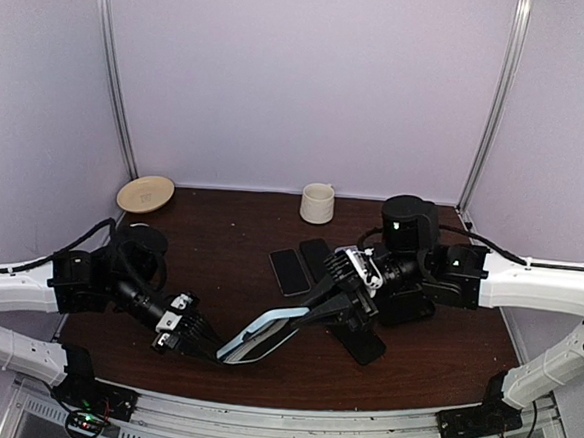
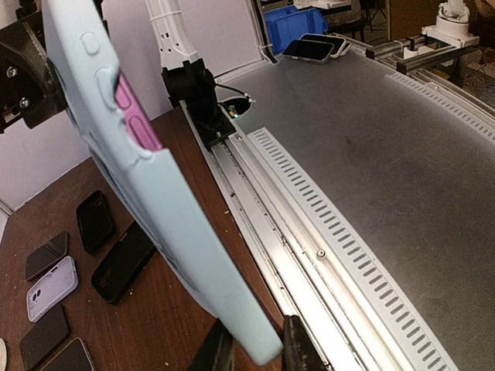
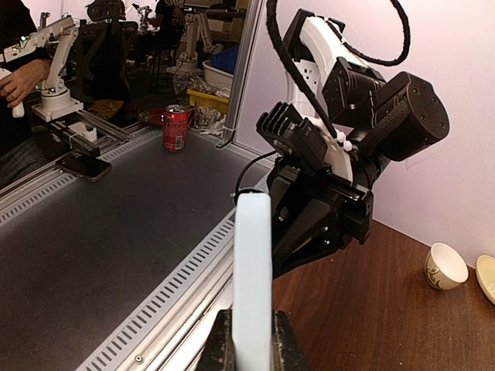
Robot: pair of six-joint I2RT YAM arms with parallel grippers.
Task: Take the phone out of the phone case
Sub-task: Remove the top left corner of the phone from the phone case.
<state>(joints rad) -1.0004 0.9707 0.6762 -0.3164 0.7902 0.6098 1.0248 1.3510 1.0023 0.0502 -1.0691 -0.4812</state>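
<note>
A phone in a light blue case (image 1: 262, 335) is held in the air between both grippers, above the table's near edge. Its dark screen faces down and forward. My left gripper (image 1: 206, 349) is shut on the case's lower left end. My right gripper (image 1: 316, 309) is shut on its upper right end. In the left wrist view the case (image 2: 166, 209) runs diagonally, with pink side buttons (image 2: 133, 117), and my left gripper (image 2: 255, 352) pinches its bottom end. In the right wrist view the case (image 3: 253, 270) shows edge-on in my right gripper (image 3: 251, 344), with the left gripper (image 3: 321, 216) behind it.
Two dark phones (image 1: 288, 271) (image 1: 316, 256) lie mid-table and a black one (image 1: 359, 343) lies under the right wrist. A cream cup (image 1: 317, 203) and a tan dish (image 1: 145, 194) stand at the back. Several more phones and a lavender case (image 2: 52, 287) show in the left wrist view.
</note>
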